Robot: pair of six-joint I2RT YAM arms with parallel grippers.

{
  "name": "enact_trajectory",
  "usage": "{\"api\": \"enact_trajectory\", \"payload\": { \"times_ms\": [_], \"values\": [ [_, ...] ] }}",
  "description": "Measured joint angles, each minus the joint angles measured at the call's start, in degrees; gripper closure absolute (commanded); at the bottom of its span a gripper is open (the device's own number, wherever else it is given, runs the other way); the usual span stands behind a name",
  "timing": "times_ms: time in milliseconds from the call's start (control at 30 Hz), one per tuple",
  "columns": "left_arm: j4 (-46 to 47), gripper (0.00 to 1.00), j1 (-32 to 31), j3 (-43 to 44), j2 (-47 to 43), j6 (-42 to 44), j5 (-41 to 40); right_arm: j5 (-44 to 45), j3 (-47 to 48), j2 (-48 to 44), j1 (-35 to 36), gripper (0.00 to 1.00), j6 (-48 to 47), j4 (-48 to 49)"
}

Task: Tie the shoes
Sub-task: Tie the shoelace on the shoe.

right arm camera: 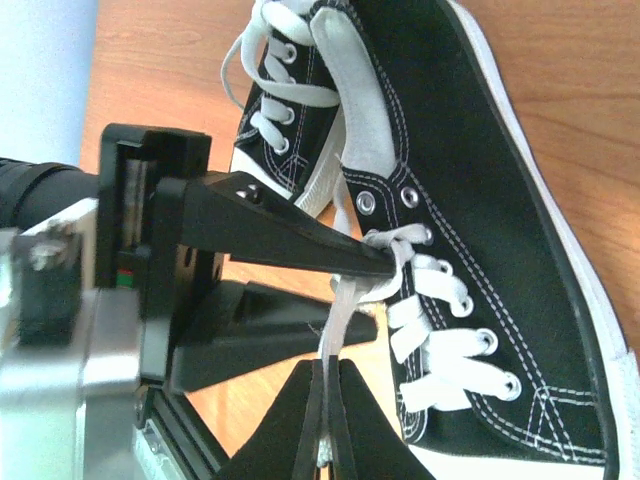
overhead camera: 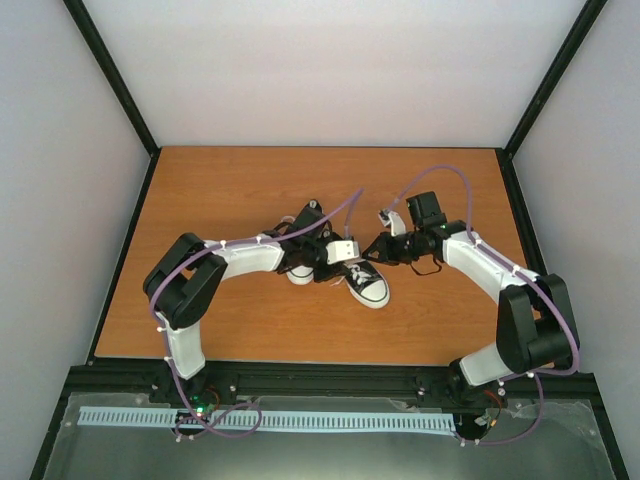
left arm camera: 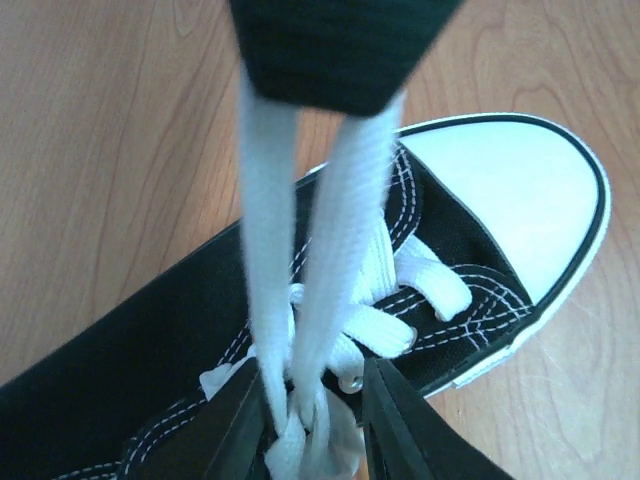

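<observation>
Front shoe [overhead camera: 368, 288]: black canvas low-top with white rubber toe cap [left arm camera: 510, 190], white sole edged by a black stripe, white stitching and metal eyelets [right arm camera: 366, 203]. It stands sole down near the middle of the wooden tabletop [overhead camera: 230, 190], toe turned toward the arm bases. Laces [left arm camera: 345, 220]: flat and white, threaded in bars across the front shoe's tongue. Two strands rise together from the crossing near its top eyelets and are drawn taut away from the shoe. Right tool [right arm camera: 326, 400]: held off the front shoe on its right-arm side, clenched on those two strands, which are pinched between its closed tips. Left tool [left arm camera: 312, 372]: low over the front shoe and released. Its fingers [right arm camera: 300, 245] are spread to either side of the spot where the strands leave the shoe, one fingertip touching the lace crossing. Second shoe [overhead camera: 299, 272]: same pattern, just beside the front shoe on its left-arm side, largely hidden beneath the left arm, white lace threaded through its eyelets.
</observation>
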Motion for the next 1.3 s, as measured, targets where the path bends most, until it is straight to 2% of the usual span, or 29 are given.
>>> {"api": "enact_trajectory", "payload": {
  "times_ms": [133,300,400,500,600,667,833,1067,1167,1300],
  "values": [
    [-6.14,0.55,0.28,3.93,0.00,0.26,1.95,-0.20,0.00,0.94,-0.42,0.97,-0.07,1.77],
    [-11.76,0.51,0.76,5.90,-2.12,0.48,3.65,-0.22,-0.04,3.26,-0.50,0.96,-0.31,2.84],
    [-15.26,0.52,1.29,5.90,-4.85,0.57,4.33,-0.17,-0.04,4.26,-0.50,0.96,-0.68,3.26],
    [-17.07,0.59,2.10,5.31,-7.80,1.03,4.09,0.00,-0.04,5.22,-0.50,0.97,-1.18,3.41],
    [-17.07,0.66,2.60,2.23,-10.36,1.66,2.86,0.22,-0.04,5.70,-0.50,0.97,-1.53,3.39],
    [-16.96,0.67,2.75,0.26,-10.21,1.51,1.92,0.28,-0.02,5.70,-0.50,0.97,-1.64,3.39],
    [-15.34,0.52,1.90,-2.05,-6.29,0.63,-0.48,0.48,-0.02,5.70,-0.50,0.97,-1.73,3.37],
    [-7.65,0.51,-0.13,-2.29,-2.25,-0.52,-3.45,0.66,-0.02,5.70,-0.50,0.97,-1.73,3.39],
    [-4.96,0.58,-0.48,-2.45,-1.55,-0.98,-4.09,0.66,-0.02,5.70,-0.50,0.97,-1.73,3.39],
    [-2.12,0.79,-0.57,-3.02,-1.14,-1.55,-4.79,0.66,-0.02,5.70,-0.50,0.97,-1.75,3.39]
  ]
}}
